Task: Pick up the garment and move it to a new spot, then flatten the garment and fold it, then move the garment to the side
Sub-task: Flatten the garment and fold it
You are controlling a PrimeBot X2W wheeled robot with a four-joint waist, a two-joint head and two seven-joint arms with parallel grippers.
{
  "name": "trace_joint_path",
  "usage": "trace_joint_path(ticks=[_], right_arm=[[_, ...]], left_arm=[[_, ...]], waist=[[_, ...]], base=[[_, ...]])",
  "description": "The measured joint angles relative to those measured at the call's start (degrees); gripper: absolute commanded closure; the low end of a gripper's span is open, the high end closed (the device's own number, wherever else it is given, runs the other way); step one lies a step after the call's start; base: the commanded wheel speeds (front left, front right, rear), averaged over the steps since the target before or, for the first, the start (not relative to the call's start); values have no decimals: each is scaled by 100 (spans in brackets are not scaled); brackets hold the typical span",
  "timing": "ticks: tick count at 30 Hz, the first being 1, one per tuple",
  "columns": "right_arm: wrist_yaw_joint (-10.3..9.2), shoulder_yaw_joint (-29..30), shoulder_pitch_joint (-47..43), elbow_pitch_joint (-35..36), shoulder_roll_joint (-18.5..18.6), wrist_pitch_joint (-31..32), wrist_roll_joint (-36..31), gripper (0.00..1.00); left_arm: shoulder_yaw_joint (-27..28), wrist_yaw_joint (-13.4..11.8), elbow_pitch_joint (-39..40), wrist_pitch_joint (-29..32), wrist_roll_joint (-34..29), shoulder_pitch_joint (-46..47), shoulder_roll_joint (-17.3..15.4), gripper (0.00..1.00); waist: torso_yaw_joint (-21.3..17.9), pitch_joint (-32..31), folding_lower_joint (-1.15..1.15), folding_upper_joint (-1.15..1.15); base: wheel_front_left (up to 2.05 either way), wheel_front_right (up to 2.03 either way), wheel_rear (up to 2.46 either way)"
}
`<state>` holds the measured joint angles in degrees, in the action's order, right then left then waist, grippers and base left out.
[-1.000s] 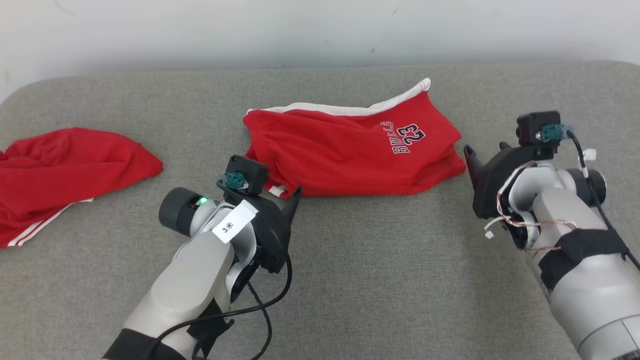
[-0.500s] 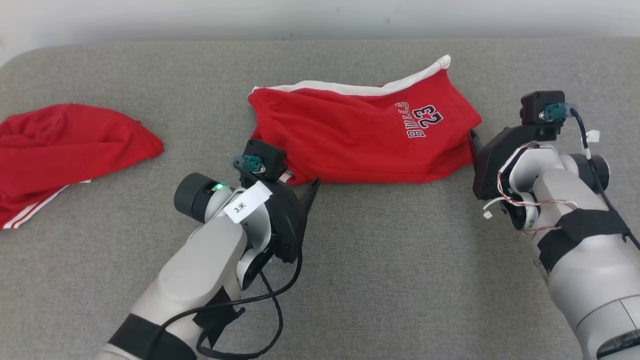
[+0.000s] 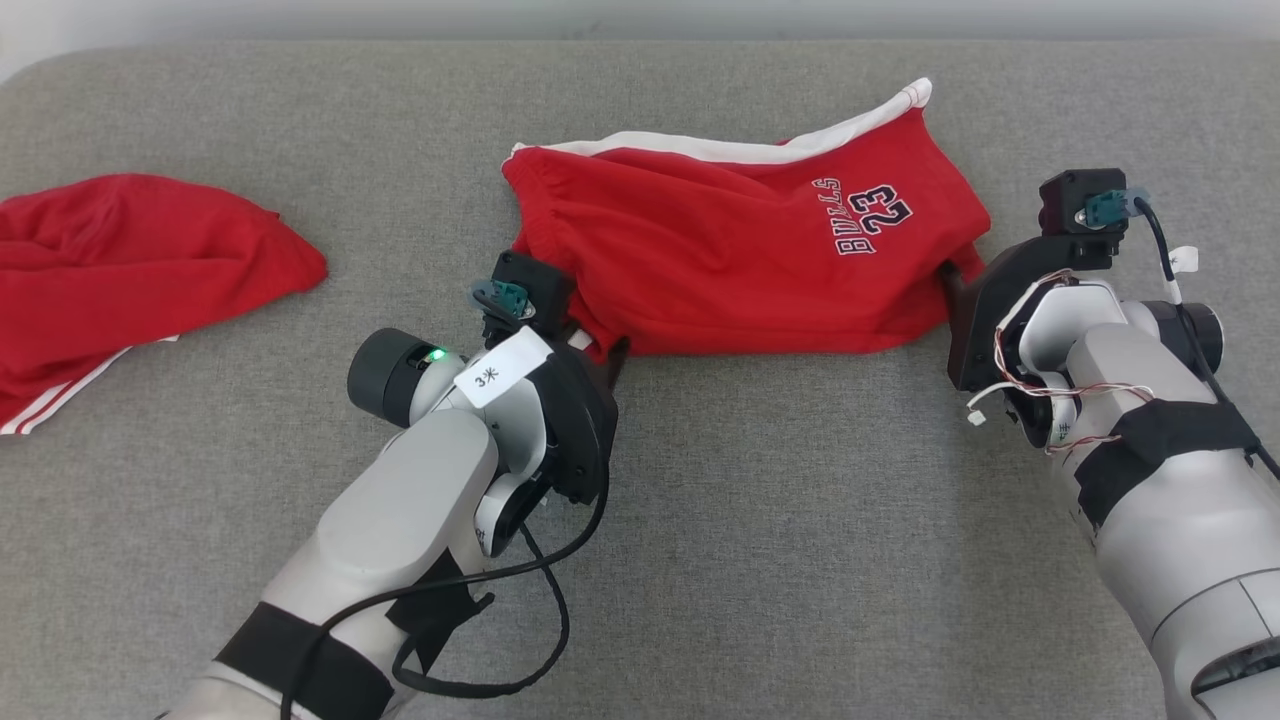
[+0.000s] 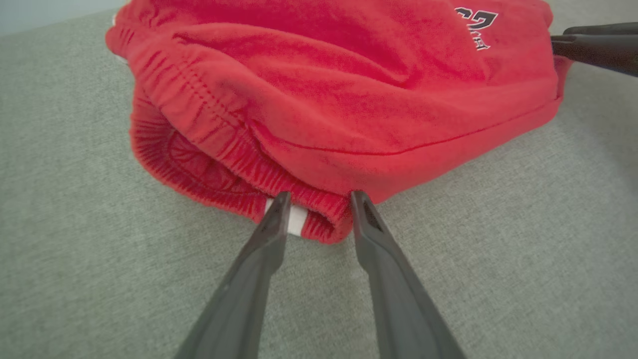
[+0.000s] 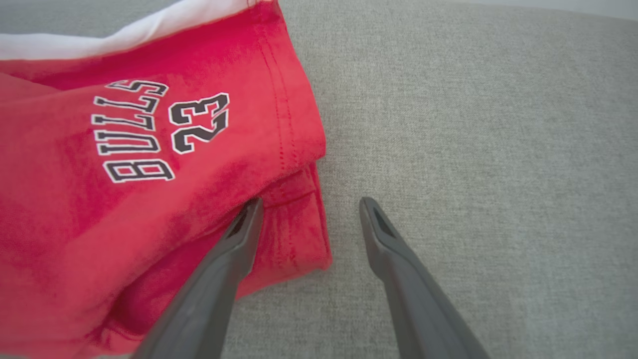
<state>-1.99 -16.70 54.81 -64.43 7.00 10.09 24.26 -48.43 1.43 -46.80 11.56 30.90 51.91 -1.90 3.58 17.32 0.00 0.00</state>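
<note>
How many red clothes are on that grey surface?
2. The printed shorts lie in the middle; another red garment lies at the far left, partly out of frame.

The garment (image 3: pixel 740 260) lies mid-bench (image 3: pixel 800 520). The left tool (image 4: pixel 320 199) sits at its near left corner and the right tool (image 5: pixel 311 204) at its right edge. A second garment (image 3: pixel 130 270) lies well to its left.
</note>
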Motion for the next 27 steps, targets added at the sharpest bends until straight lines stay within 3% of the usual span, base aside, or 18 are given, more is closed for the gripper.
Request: trace_joint_path(ticks=[2,9,10,11,12,13,14,15,16,27], right_arm=[[0,7,20,-14,1,0,0,0],[51,30,118,-178,2,0,11,0],[54,31,116,-212,0,0,15,9],[56,32,115,-232,-4,4,38,26],[56,32,117,-255,-10,35,44,50],[57,31,118,-274,-21,51,44,54],[57,30,118,-294,-37,52,45,63],[66,29,118,-320,-48,53,45,86],[86,26,118,-347,-51,55,45,100],[151,120,76,-533,-78,-15,175,100]], left_arm=[[-13,-47,1,1,42,23,-2,0],[-48,-94,-45,-1,256,35,2,0],[-53,-93,-64,-3,281,35,5,10],[-59,-92,-87,-3,287,34,2,33],[-58,-91,-97,-3,298,31,1,61],[-60,-86,-93,-8,343,31,1,69],[-73,-80,-86,-9,364,31,-1,90],[-92,-34,-69,-10,387,31,-1,100],[-113,-33,-52,-31,414,31,-1,100],[-43,142,-274,-277,691,27,1,100]], waist=[[14,25,0,0],[118,55,0,0],[130,49,0,0],[140,40,0,0],[150,35,0,0],[156,31,0,0],[159,28,0,0],[161,25,0,0],[161,21,0,0],[93,-160,0,0]], base=[[0,0,0],[0,0,0],[0,0,0],[0,0,0],[0,0,0],[0,0,0],[0,0,0],[0,0,0],[0,0,0],[0,0,0]])
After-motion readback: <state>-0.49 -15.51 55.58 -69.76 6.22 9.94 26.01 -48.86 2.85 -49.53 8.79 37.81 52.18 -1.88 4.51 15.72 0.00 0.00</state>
